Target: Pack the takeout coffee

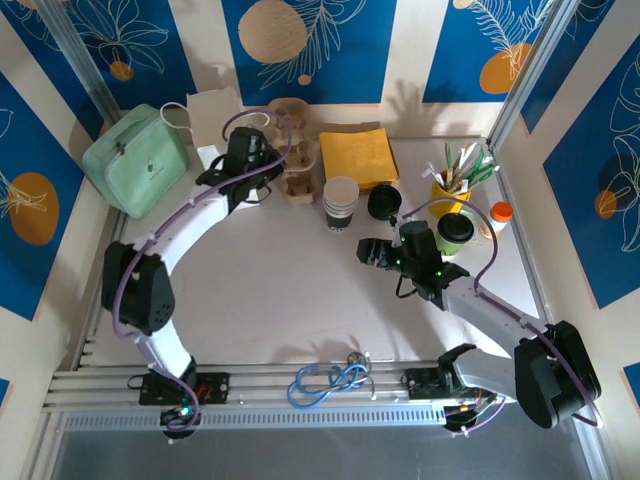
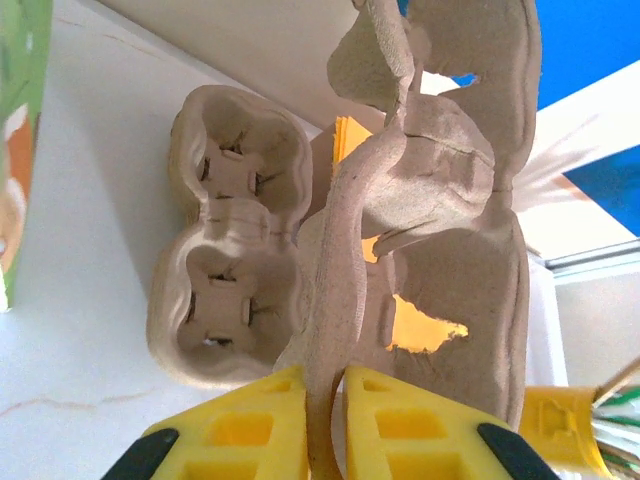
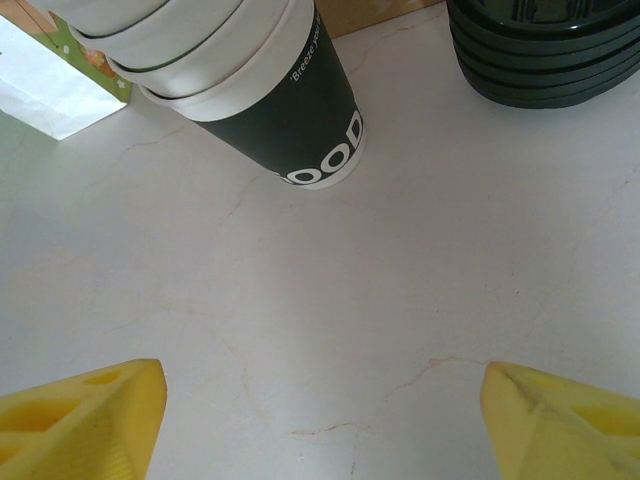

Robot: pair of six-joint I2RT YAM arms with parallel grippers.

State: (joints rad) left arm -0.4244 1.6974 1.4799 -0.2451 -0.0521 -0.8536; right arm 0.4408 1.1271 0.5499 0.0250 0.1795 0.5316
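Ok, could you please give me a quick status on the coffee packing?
Left gripper shut on the cup carrier, pinching its outer rim. Right gripper open, facing the cup stack, not touching. Lid stack beside the cups, apart.

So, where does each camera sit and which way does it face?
Top external: above, behind the arms, looking down on the table; left gripper, right gripper show.
Left wrist: on that wrist, facing the cup carrier pinched by its fingers.
Right wrist: on that wrist, facing cup stack and lids; fingers open.
Shared: top and right wrist see the cup stack.
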